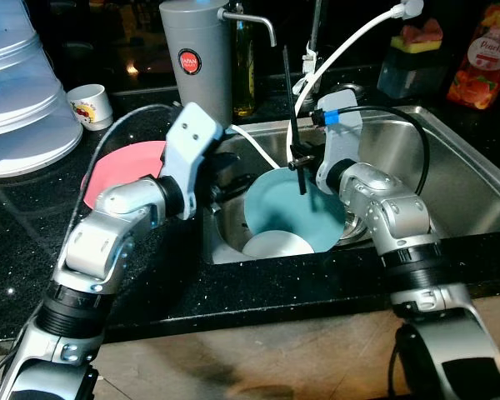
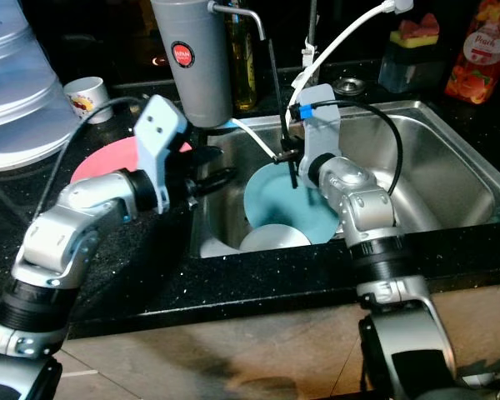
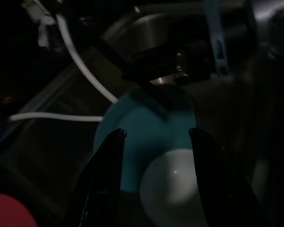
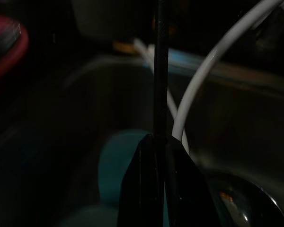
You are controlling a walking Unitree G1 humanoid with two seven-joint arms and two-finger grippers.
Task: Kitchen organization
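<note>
1. The steel sink (image 1: pixel 458 167) is set in a black desk (image 1: pixel 33 250); a teal plate (image 1: pixel 287 208) leans inside it, with a white bowl (image 1: pixel 277 244) just in front, on the near side.
2. The right pincer (image 4: pixel 157 142) hangs over the plate, clenched on a thin black rod (image 1: pixel 289 92) that stands upright.
3. The left pincer (image 3: pixel 156 142) is released, its fingers spread, at the sink's left edge and aimed at the plate and bowl.
4. A pink plate (image 1: pixel 121 167) lies on the desk to the left, a grey flask (image 1: pixel 196 58) beyond it.

1 teal plate (image 1: pixel 287 204), 1 white bowl (image 1: pixel 277 245), 1 red plate (image 1: pixel 125 167), 1 cup (image 1: pixel 91 106), 1 grey canister (image 1: pixel 197 58), 2 bottles (image 1: pixel 485 57).
</note>
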